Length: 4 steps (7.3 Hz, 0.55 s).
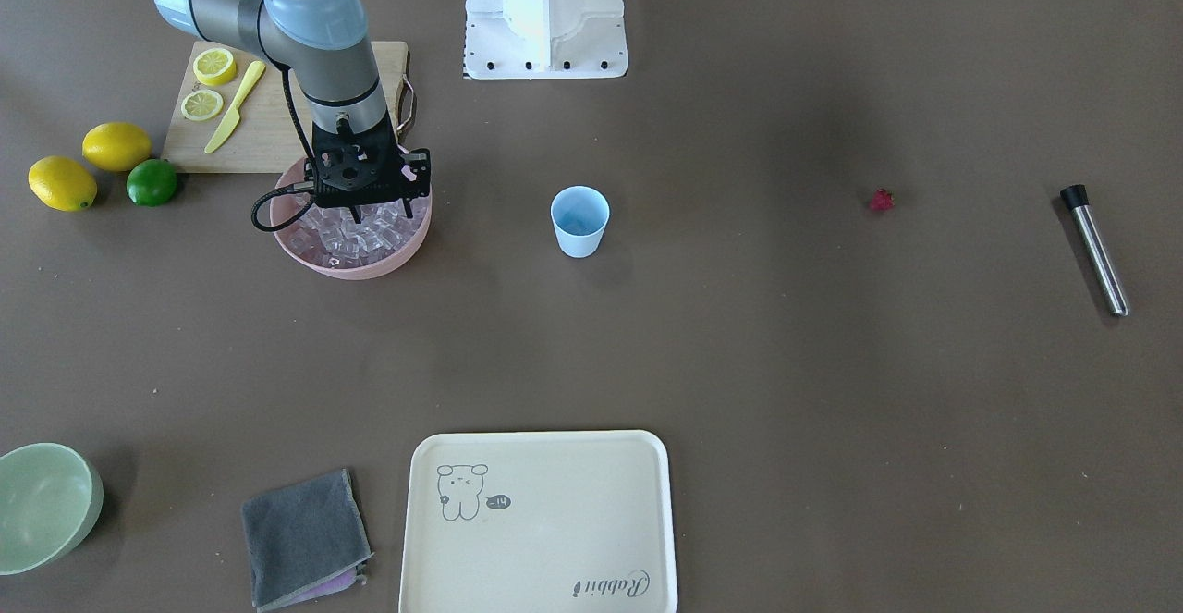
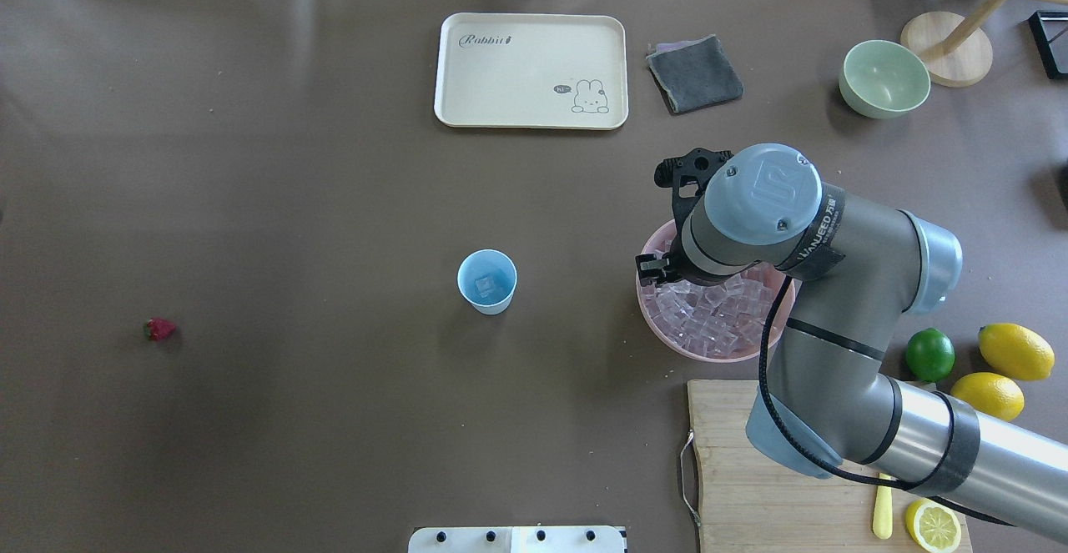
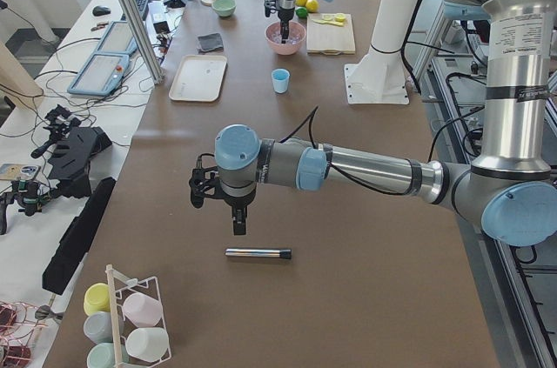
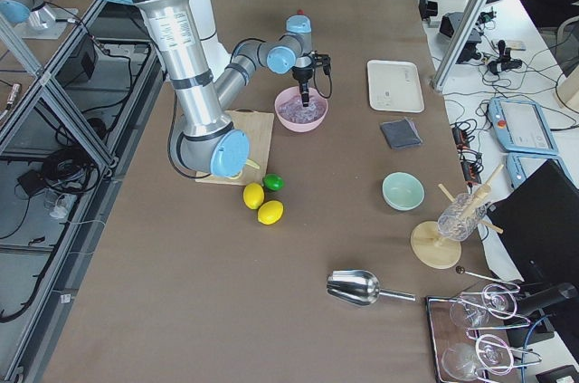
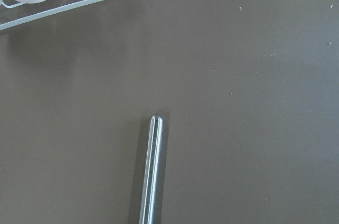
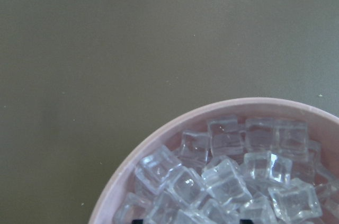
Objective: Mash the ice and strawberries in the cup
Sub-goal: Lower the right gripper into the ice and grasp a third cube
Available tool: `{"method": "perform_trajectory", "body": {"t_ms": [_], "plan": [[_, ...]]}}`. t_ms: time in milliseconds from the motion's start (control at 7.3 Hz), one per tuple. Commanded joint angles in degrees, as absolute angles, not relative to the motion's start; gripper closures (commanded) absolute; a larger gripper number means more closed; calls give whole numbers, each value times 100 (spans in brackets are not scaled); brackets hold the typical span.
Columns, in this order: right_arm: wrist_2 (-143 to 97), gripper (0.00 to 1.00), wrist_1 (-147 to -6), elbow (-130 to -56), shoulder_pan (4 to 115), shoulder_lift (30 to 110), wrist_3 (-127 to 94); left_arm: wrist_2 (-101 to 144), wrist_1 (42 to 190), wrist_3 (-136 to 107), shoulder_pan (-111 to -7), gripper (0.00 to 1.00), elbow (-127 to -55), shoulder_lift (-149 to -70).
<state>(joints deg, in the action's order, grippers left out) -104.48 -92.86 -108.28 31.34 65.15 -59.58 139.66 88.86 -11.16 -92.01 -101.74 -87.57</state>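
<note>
The light-blue cup (image 1: 579,220) stands upright mid-table and holds one ice cube (image 2: 486,286). Many clear ice cubes (image 1: 362,239) fill the pink bowl (image 1: 351,270). My right gripper (image 1: 379,215) points straight down into this bowl, open, with its fingertips just above the cubes; its wrist view shows the cubes (image 6: 228,176) close up. The small red strawberry (image 1: 881,200) lies alone on the table, far from the cup. My left gripper (image 3: 237,216) hovers above a steel muddler (image 1: 1095,252). I cannot tell whether it is open or shut.
A cream tray (image 1: 536,521), a grey cloth (image 1: 305,539) and a pale green bowl (image 1: 46,502) lie along the far edge. A cutting board (image 1: 277,132) with lemon slices and a knife, two lemons and a lime (image 1: 152,182) sit beside the pink bowl. A cup rack (image 3: 130,333) stands near the muddler.
</note>
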Motion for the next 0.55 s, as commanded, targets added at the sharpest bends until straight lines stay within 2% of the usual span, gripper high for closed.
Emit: {"method": "perform_trajectory", "body": {"t_ms": [0, 137, 274, 411], "plan": [[-10441, 41, -9308, -10819, 3085, 6477, -5977, 13966, 8886, -1116, -9202, 1, -10169, -8736], [-10433, 41, -9308, -10819, 3085, 6486, -5968, 13966, 8886, -1116, -9202, 1, -10178, -8736], [-10433, 53, -9308, -10785, 3076, 6486, -5959, 13975, 8886, -1116, -9202, 1, -10195, -8728], [-10433, 55, -9308, -10767, 3076, 6495, -5924, 13966, 8886, -1116, -9202, 1, -10204, -8728]]}}
